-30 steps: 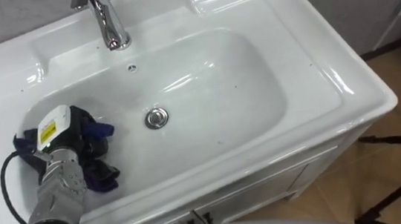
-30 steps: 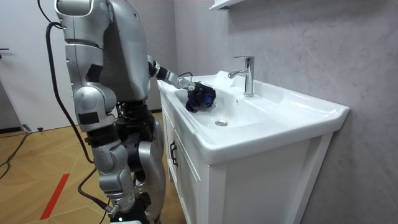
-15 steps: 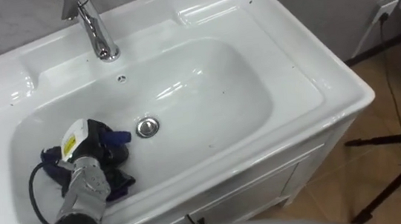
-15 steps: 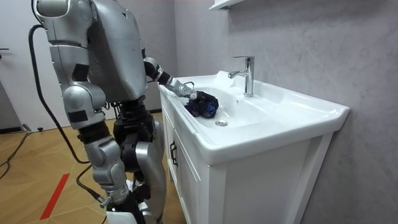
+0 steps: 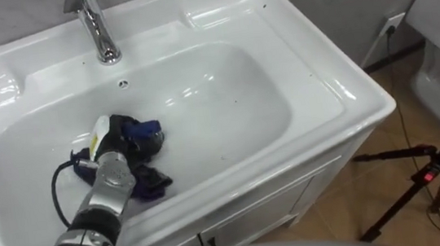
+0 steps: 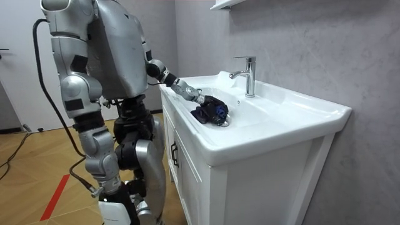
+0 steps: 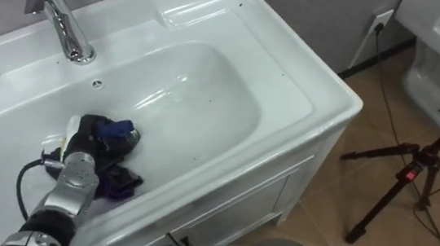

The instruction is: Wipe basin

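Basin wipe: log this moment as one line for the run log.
task: wipe basin | left hand: on cloth | cloth: dark blue, mid-bowl | right hand: hanging at side | robot: standing at basin

No text, number or sign can be read on the basin (image 5: 315, 88) or nearby.

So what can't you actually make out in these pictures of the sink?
1. How the left hand holds the dark blue cloth: in the eye views, its front end is buried in the folds.
2. The basin floor beneath the cloth: in the eye views it is covered, so clean or dirty cannot be told.
3. The faucet top: in the eye views, cut off by the upper edge.
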